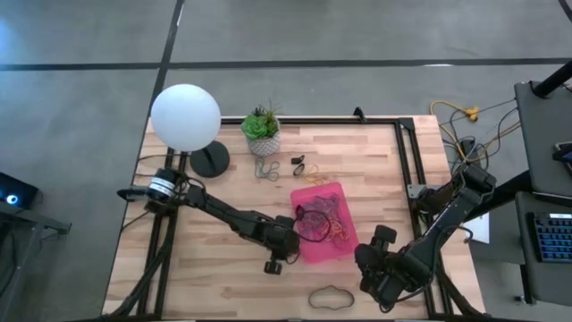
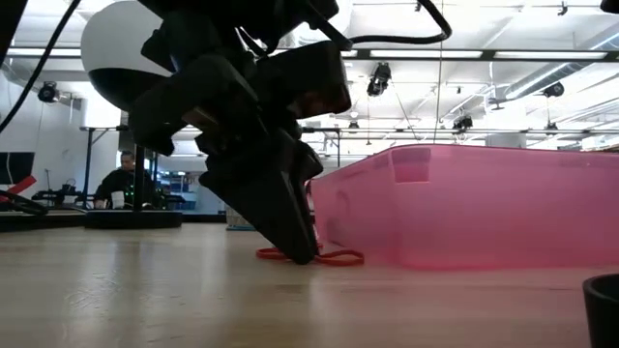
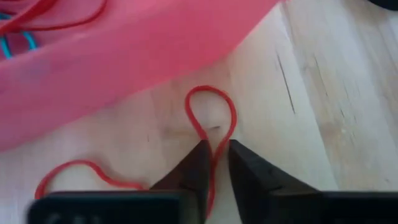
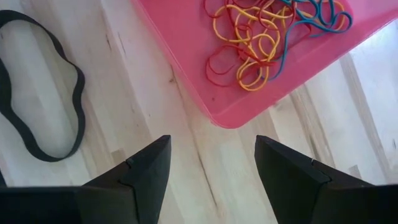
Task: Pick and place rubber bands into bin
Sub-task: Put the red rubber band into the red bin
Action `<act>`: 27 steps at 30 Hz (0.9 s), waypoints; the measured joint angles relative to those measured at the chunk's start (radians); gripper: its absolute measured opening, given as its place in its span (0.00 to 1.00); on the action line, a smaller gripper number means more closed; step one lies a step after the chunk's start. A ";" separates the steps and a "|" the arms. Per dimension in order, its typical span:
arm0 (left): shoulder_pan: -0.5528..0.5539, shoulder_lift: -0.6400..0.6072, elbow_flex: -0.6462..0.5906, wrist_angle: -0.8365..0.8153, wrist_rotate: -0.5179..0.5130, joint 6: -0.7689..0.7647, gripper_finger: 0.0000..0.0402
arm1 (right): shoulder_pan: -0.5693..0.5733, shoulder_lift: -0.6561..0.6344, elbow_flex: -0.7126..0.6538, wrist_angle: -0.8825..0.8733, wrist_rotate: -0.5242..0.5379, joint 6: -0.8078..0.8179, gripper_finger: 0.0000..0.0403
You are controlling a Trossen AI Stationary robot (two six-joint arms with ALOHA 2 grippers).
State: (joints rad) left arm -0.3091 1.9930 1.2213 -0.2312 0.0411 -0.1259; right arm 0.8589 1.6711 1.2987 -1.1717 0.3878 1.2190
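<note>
I have a red band (image 3: 211, 124) lying flat on the table (image 1: 206, 268) just outside the bin (image 1: 308, 246), at its lower left corner in the high view. My left jaws (image 3: 214, 155) are down on the wood with the tips nearly together, closing on both strands of the loop; the rest trails off beside them in a second curl. It is thin, limp and kinked.

What worries me is the grip. With only two strands between the tips, I judge the band could slip out on the lift, or stretch and snap back if part of it drags on the wood. The bin wall stands right next to the jaws, so a careless rise could knock the bin and shift it.

Inside the bin there is already a tangle of bands (image 4: 267, 37) in yellow, red and blue. A large black band (image 4: 37, 87) lies on the table near the bottom edge of the high view, below the bin, and small ones sit near the plant pot (image 1: 263, 139) in the upper middle.

My right jaws (image 4: 211, 168) hang wide apart and empty above the bin's lower right corner, waiting
</note>
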 joint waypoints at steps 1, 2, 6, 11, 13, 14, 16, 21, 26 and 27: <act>-0.002 0.000 0.000 -0.011 0.000 -0.001 0.07 | 0.000 0.000 0.000 0.001 0.000 0.000 0.54; -0.005 -0.001 0.000 -0.025 0.000 -0.010 0.04 | 0.000 0.000 0.000 0.001 0.000 0.000 0.54; -0.007 -0.022 -0.003 -0.077 0.079 -0.166 0.00 | 0.000 0.000 0.000 0.000 0.000 0.000 0.54; -0.048 -0.148 0.004 -0.131 0.117 -0.263 0.00 | 0.000 0.000 0.000 -0.001 0.008 -0.013 0.54; -0.051 -0.227 0.028 -0.120 0.113 -0.268 0.00 | 0.000 0.000 0.000 -0.001 0.020 -0.022 0.54; -0.050 -0.262 0.042 -0.111 0.102 -0.270 0.00 | 0.000 0.000 0.000 -0.003 0.028 -0.022 0.54; -0.046 -0.312 0.063 -0.069 0.050 -0.273 0.00 | -0.001 0.000 0.000 -0.003 0.032 -0.023 0.54; -0.007 -0.385 0.139 0.088 -0.091 -0.198 0.00 | -0.001 0.000 -0.001 -0.009 0.032 -0.025 0.54; 0.083 -0.311 0.208 0.137 -0.141 -0.127 0.00 | 0.004 0.000 -0.001 -0.060 0.014 0.010 0.54; 0.101 -0.281 0.218 0.147 -0.145 -0.130 0.00 | 0.006 0.000 -0.001 -0.065 0.005 0.017 0.54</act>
State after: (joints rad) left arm -0.2079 1.7124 1.4390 -0.0839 -0.1036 -0.2556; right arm 0.8644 1.6707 1.2980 -1.2370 0.3927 1.2356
